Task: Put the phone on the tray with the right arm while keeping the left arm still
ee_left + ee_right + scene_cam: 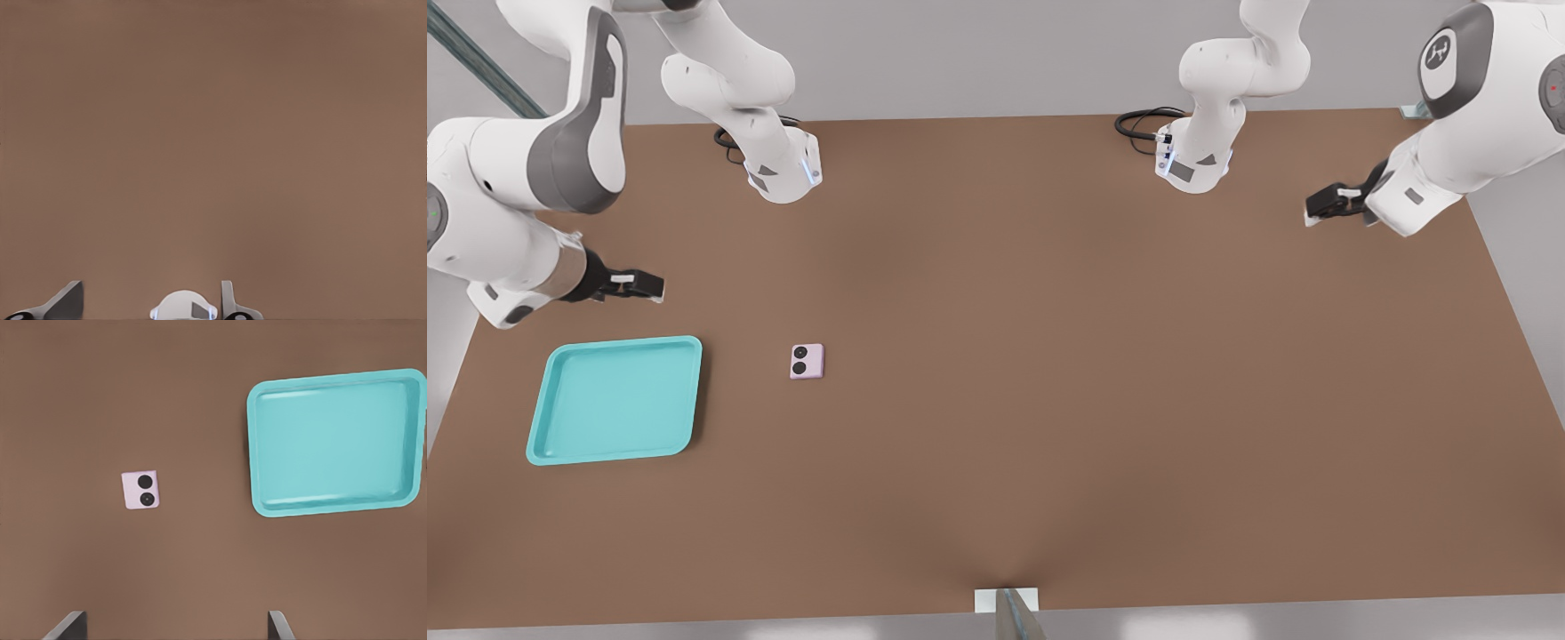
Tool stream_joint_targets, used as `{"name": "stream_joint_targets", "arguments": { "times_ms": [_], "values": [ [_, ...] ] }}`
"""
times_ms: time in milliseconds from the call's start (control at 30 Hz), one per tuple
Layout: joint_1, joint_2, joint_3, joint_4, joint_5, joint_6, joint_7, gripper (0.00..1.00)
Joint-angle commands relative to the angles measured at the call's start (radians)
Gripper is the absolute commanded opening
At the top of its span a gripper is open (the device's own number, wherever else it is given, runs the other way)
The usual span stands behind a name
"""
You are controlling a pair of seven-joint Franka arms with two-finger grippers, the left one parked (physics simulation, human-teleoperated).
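Working gripper (649,286) shown aloft at the front view's left, beyond the far edge of the tray (551,378), with nothing held; in the right wrist view two fingertips (67,627) are seen well apart, so the jaws are judged to stand wide. The phone (807,362) is shown lying flat on the brown table (1094,356), lens face up, near the tray but apart from it, toward the front view's right. The tray is seen unoccupied (333,440), and the phone is seen in the wrist view as well (141,490).

The step in hand is judged to be the approach to the phone, with no grasp yet made. For a sound pick, the gripper should be carried over the phone and centred on it, the fingers set to either side of two opposite edges, and lowered until the body lies between the pads before closure. Because the phone is thin and flat, a shallow descent is likely to let it slip; a descent close to the table surface is called for. The low rim of the tray must be cleared on transfer.

No other object is seen between phone and tray; coiled black cables (1147,120) lie by the arm bases at the far side, well apart from the path
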Motion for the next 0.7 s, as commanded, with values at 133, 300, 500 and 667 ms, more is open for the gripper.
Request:
{"name": "stream_joint_targets", "arguments": {
  "times_ms": [133,300,500,667],
  "values": [
    [0.018,0.075,0.137,0.0,0.0,0.238,0.117,1.0],
    [0.043,0.236,0.281,-0.223,-0.03,0.649,0.355,1.0],
    [0.076,0.281,0.281,-0.448,-0.079,0.944,0.484,1.0],
    [0.007,0.283,0.28,-0.655,-0.087,1.195,0.47,1.0]
  ]
}}
